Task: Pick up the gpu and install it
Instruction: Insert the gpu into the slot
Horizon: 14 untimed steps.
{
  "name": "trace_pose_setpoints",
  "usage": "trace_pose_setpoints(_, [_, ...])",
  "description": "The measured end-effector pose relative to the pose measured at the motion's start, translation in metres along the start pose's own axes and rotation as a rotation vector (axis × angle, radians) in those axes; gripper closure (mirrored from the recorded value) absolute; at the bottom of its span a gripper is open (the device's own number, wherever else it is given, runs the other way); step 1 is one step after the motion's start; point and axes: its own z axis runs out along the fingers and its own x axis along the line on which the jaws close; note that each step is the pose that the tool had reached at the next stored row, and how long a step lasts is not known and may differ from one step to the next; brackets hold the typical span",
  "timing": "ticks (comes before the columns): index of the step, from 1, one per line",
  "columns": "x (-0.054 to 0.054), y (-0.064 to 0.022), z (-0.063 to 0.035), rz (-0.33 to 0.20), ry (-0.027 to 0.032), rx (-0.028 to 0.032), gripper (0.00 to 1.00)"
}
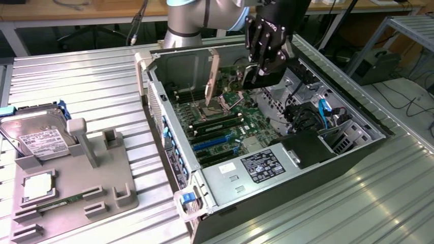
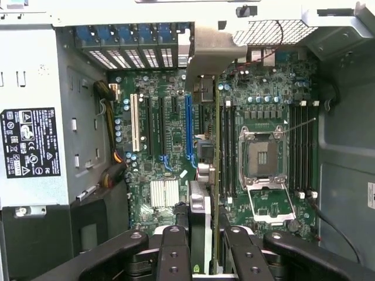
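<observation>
Count: one arm [image 1: 186, 20], one claw [image 1: 256, 76], one gpu [image 1: 214, 73]. One open PC case [image 1: 154, 101] with one power supply [image 1: 251, 170] at the near end. One grey fixture [image 1: 101, 178] off to the exterior view's left of the case, carrying one hard drive [image 1: 37, 137] with a white label and one small square silver CPU chip [image 1: 37, 185].

On the motherboard [image 2: 170, 123] I count one open CPU socket [image 2: 261, 155], one long blue slot [image 2: 188, 129] and one white slot [image 2: 134, 123], with black slots between them.

Surface: ribbed metal table [image 1: 88, 76], case lying on its side with the open face up. Room: wooden workbenches [image 1: 68, 10] along the back, a metal frame [image 1: 407, 25] at the exterior view's right, and loose cables on the floor there.

My claw is narrow and clamped on the gpu. In the wrist view the card [image 2: 215, 175] runs edge-on straight out from between my claw's [image 2: 205, 249] fingers, one pad on each face. I'm gripping the end away from the bracket. The silver bracket end points at the case's rear wall with the blue slot latches.

The gpu stands on edge inside the case over the motherboard, between the blue slot and the CPU socket, just beside the blue slot. I can't tell if its lower edge touches the board.
</observation>
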Motion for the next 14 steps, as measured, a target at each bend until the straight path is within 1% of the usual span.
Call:
trace_pose_setpoints(10, [0.0001,0.0,0.0057,0.0,0.0,0.0,0.72])
trace_pose_setpoints(14, [0.0002,0.0,0.0098,0.0,0.0001,0.0,0.72])
